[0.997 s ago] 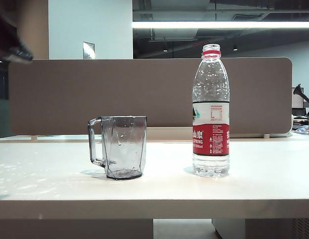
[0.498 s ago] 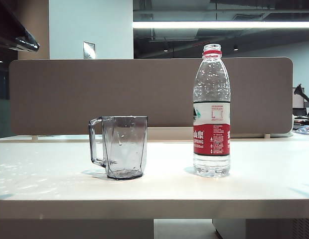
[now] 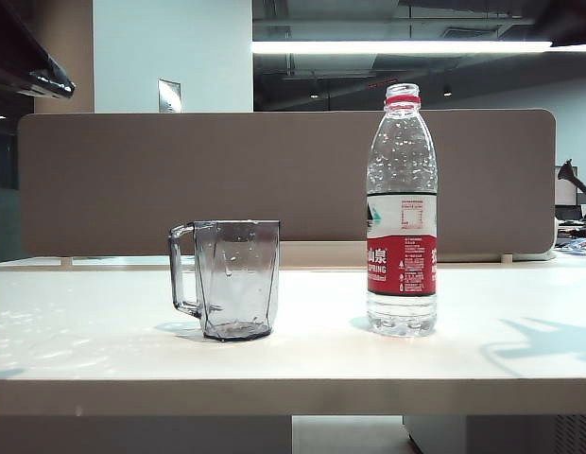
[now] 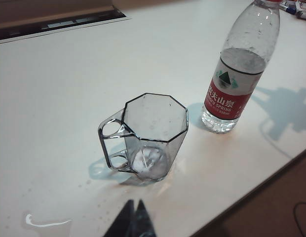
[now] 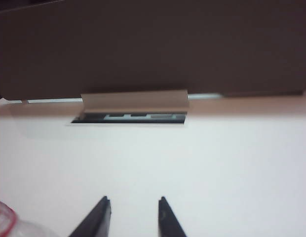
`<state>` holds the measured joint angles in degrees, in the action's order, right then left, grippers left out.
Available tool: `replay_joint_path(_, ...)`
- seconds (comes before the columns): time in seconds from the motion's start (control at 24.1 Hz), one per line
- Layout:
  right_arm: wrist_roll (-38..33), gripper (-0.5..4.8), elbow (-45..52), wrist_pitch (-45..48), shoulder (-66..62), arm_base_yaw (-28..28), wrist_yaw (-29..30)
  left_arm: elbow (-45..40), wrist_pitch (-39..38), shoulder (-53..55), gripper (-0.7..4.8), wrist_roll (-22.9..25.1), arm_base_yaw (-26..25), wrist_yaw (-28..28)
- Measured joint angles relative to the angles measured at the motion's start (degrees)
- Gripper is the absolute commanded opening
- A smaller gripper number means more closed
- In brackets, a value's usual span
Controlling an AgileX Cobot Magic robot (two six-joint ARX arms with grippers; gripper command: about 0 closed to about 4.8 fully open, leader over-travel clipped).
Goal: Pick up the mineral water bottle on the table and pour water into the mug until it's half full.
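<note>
The table [image 3: 302, 355] is a wide off-white top with a thick pale front edge. A brown partition panel [image 3: 284, 180] stands along its far side, and behind it are a white wall and a dark ceiling with a long lit strip lamp [image 3: 397, 46].

The mineral water bottle [image 3: 401, 213] stands upright on the table, uncapped, with a red neck ring and a white-and-red label. The mug [image 3: 233, 279], smoky grey and faceted, stands upright well apart from it to the left in the exterior view, its handle turned away from the bottle.

The exterior view shows an arm-shaped shadow [image 3: 539, 342] on the table to the right of the bottle, but only a part of each gripper. A dark part of an arm [image 3: 33, 71] shows at the upper left corner and another at the upper right.

The left wrist view looks down into the mug's open eight-sided mouth, with a little water [image 4: 149, 163] or glare at its bottom; which it is cannot be told. It also shows spilled droplets and a small puddle [image 4: 44, 223] on the table near the mug. The left gripper [image 4: 133, 219] hangs above the table edge near the mug, its fingertips pressed together and holding nothing.

The right wrist view shows the right gripper [image 5: 133, 212] over bare table, fingers apart, nothing between them. The bottle's red neck ring is just beside it at the frame's corner. A recessed cable slot [image 5: 128, 117] lies by the partition.
</note>
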<state>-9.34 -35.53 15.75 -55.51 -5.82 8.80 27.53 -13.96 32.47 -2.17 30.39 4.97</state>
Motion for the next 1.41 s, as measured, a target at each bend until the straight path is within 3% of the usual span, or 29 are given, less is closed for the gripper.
replay_joint_path(0.12,-1.7,1.44,10.6,12.3,-2.4,-3.9,-4.7,0.0,0.0,0.0,-0.05,0.0,0.0,0.0)
replay_joint_path(0.33,-1.8,1.44,18.3,21.2,-4.0,-8.4,-8.9,0.0,0.0,0.0,-0.05,0.0,0.0,0.0)
replay_joint_path(0.46,-1.8,1.49,23.7,26.6,-4.5,-14.3,-12.4,0.0,0.0,0.0,-0.05,0.0,0.0,0.0)
replay_joint_path(0.71,-0.5,1.59,29.2,30.0,-4.6,-21.8,-17.4,0.0,0.0,0.0,-0.04,0.0,0.0,0.0)
replay_joint_path(1.04,3.4,1.82,29.9,45.5,-19.8,-24.1,-17.7,0.0,0.0,0.0,-0.04,0.0,0.0,0.0)
replay_joint_path(1.25,4.6,3.82,29.8,62.4,-35.2,-24.8,-17.6,0.0,0.0,0.0,-0.04,0.0,0.0,0.0)
replay_joint_path(1.41,4.8,4.01,26.5,63.2,-40.7,-24.8,-15.7,0.0,0.0,0.0,-0.05,0.0,0.0,0.0)
